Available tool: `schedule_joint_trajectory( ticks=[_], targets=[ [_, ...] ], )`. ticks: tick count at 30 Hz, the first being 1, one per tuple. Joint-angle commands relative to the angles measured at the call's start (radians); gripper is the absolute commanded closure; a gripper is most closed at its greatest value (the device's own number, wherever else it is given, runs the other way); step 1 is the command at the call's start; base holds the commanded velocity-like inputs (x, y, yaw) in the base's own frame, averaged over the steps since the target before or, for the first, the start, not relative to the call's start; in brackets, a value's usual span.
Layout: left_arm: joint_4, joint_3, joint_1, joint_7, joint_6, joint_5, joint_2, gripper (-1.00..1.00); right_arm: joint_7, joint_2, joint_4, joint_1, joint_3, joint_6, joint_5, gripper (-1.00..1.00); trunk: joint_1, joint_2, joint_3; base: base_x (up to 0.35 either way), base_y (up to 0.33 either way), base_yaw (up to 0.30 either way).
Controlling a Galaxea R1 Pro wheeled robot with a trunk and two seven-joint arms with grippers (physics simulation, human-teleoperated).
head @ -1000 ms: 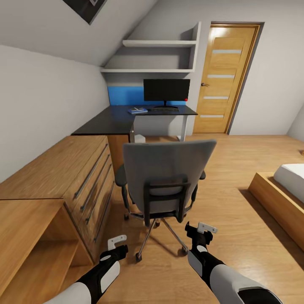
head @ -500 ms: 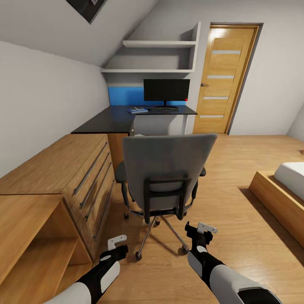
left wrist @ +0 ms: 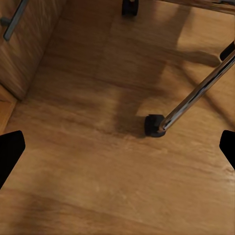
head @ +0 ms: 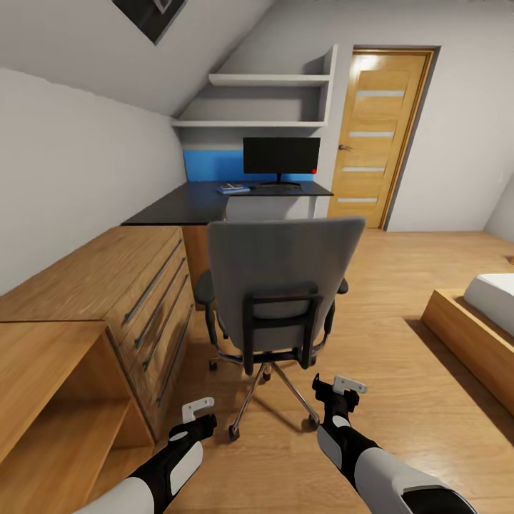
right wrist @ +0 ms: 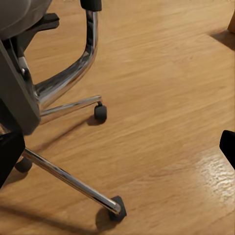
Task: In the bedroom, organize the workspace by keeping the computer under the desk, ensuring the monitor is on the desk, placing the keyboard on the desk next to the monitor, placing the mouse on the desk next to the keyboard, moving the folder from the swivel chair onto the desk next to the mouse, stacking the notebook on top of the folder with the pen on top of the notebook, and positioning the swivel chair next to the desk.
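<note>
While both hands, left hand (head: 198, 410) and right hand (head: 338, 390), hang open, the swivel chair (head: 282, 285) faces the desk (head: 193, 203).

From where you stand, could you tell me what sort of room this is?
Most likely a bedroom with a study corner: a bed at the right, a black desk with a monitor, and an office chair.
</note>
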State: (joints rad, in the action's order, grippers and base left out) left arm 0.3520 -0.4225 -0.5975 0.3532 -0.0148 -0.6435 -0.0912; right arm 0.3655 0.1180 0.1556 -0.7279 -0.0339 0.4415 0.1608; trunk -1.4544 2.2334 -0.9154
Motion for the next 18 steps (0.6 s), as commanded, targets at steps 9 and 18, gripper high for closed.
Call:
schedule_joint_trajectory(
  ticks=[9,18],
  targets=[
    [0.001,-0.009,-0.001,0.007,-0.002,-0.008,0.001,-1.0,0.001,0.0,-0.001,-0.001,-0.003,0.007,0.006,-1.0,-0.034,0.064,-0.015,0.0,0.0,0.0],
    [0.0,-0.008,-0.001,0.002,-0.001,-0.009,0.002,-1.0,0.001,0.0,-0.001,-0.001,-0.003,0.007,0.006,-1.0,-0.054,0.099,-0.021,0.0,0.0,0.0]
  ],
)
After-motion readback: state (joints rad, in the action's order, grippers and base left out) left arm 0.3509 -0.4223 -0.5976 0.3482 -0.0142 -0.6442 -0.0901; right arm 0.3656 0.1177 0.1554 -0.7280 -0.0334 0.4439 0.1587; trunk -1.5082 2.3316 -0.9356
